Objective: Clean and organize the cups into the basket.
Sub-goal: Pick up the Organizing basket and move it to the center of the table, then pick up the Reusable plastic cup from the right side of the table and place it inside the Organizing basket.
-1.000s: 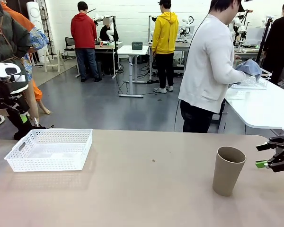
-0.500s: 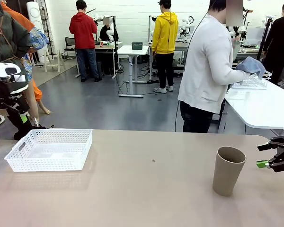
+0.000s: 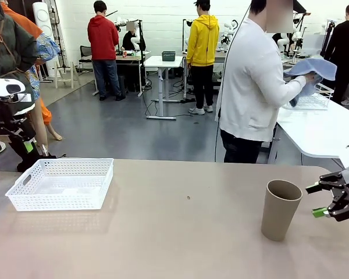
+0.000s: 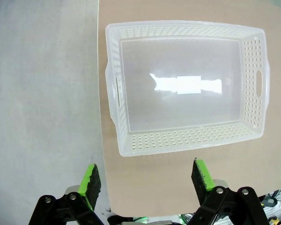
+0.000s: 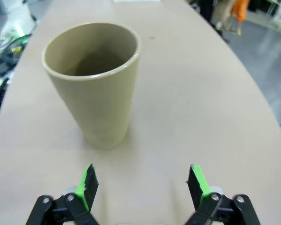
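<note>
Closing on the cup is the step in hand. Over the last second the right pincer [image 3: 314,200] has edged in from the 3 o'clock edge of the counter [image 3: 186,232]. It now sits near the tan cup [image 3: 281,209], at the cup's 3 o'clock, clear of its wall. Its jaws stand apart with nothing between them.

In the right wrist view the cup [image 5: 96,84] stands upright, mouth up and empty. It lies toward 11 o'clock, off the line between the green pads [image 5: 88,180], so the approach appears to need a correction before the jaws can straddle it.

The basket [image 3: 58,200] has not moved. It sits at the counter's 9 o'clock, well apart from the cup, and holds nothing. The left pincer [image 4: 147,180] hangs above it, jaws apart and empty, much as it was.

At the far side, the person [image 3: 253,87] has raised a blue cloth [image 3: 311,70] higher at a neighbouring table. What the cloth wraps cannot be told.

Finding: no grasp has begun and no cup is in the basket. The whole carry from 4 o'clock to 9 o'clock is outstanding.
</note>
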Tool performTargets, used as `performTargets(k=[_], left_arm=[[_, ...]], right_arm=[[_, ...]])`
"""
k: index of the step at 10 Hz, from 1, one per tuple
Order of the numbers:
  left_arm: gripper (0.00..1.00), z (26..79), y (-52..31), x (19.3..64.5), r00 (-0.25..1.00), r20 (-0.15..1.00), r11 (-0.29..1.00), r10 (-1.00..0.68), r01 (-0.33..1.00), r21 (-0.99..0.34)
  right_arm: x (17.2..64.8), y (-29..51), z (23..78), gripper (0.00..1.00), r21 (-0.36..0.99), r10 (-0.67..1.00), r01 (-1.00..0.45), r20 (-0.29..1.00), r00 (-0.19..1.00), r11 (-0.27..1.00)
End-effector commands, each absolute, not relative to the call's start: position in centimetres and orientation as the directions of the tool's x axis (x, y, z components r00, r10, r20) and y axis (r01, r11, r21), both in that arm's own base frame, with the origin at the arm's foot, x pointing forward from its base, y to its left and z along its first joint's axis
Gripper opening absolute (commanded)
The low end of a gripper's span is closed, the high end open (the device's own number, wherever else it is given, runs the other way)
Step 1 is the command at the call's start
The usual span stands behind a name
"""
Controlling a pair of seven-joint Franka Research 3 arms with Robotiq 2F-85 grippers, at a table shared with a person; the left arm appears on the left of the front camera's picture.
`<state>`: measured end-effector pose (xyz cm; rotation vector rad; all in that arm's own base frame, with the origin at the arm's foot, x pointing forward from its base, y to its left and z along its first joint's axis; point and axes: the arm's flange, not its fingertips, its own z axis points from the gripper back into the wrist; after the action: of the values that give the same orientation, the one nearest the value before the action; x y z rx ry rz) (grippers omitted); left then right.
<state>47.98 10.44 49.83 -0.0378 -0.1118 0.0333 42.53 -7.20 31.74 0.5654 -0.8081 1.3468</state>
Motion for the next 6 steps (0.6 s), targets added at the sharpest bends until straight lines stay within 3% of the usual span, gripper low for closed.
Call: performTargets(k=[1, 6], left_arm=[[1.00, 49.1, 10.7, 47.9, 0.988, 0.152, 1.000, -0.001, 0.006, -0.028], [1.00, 47.2, 10.6, 49.4, 0.987, 0.157, 1.000, 0.019, -0.018, -0.007]], right_arm=[[43.7, -8.1, 30.7, 1.00, -0.098, 0.603, -0.992, 0.797, -0.031, 0.078], [47.1, -6.2, 29.4, 1.00, -0.070, 0.469, -0.997, 0.881, -0.053, 0.019]])
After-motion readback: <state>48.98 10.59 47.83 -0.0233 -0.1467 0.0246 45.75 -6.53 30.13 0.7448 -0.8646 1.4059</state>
